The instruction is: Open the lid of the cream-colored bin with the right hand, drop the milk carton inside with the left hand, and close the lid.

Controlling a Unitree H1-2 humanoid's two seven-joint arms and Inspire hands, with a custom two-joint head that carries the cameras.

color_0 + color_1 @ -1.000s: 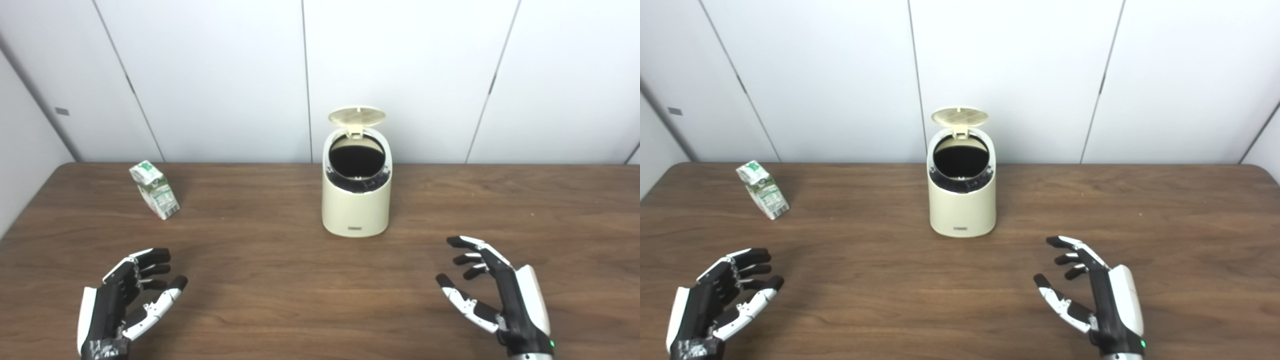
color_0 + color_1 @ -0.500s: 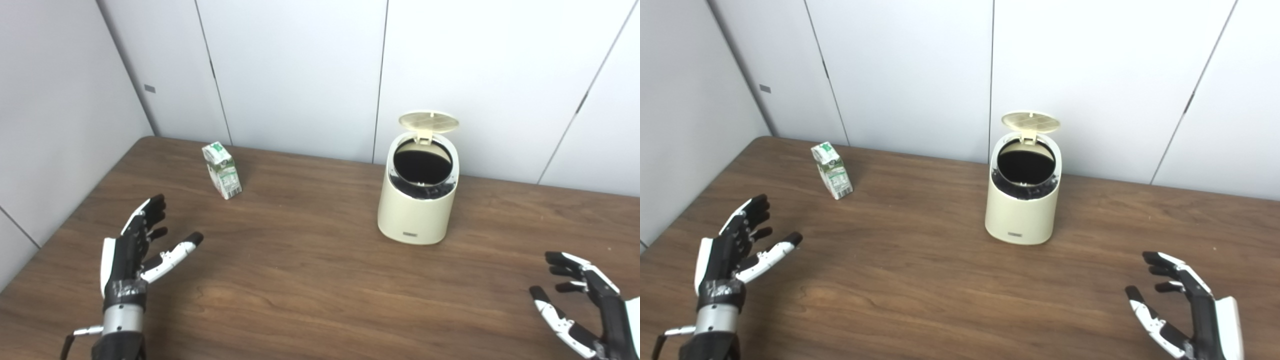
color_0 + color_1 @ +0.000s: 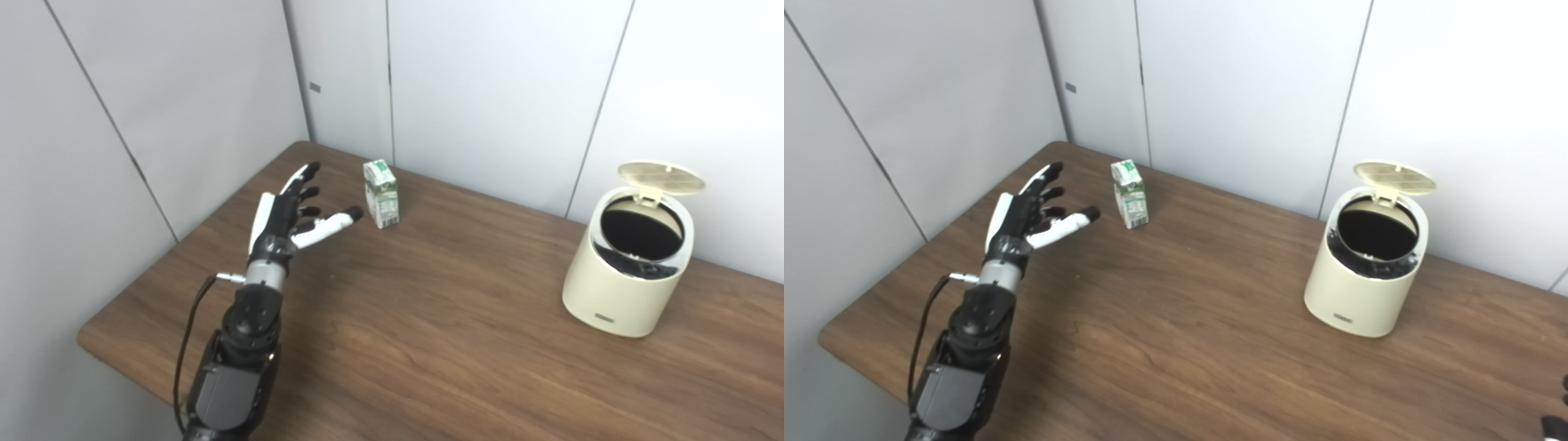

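Note:
The milk carton [image 3: 380, 195] stands upright at the far left of the wooden table [image 3: 441, 318], close to the wall corner. The cream-colored bin [image 3: 625, 288] stands to the right, its round lid [image 3: 661, 177] tipped up and the dark inside showing. My left hand [image 3: 288, 211] is open, fingers spread, held above the table just left of the carton and not touching it. In the right eye view the carton [image 3: 1130, 195] and my left hand [image 3: 1029, 211] stand apart the same way. Only dark fingertips of my right hand [image 3: 1557, 422] show at the bottom right corner.
White wall panels [image 3: 490, 92] close off the table's back and left sides. The table's left front corner [image 3: 92, 337] lies near my left forearm. Bare wood lies between the carton and the bin.
The camera has swung left, so the whole picture shifted right. My left hand has reached forward and up towards the carton. The right hand has nearly left the picture. The lid stays open.

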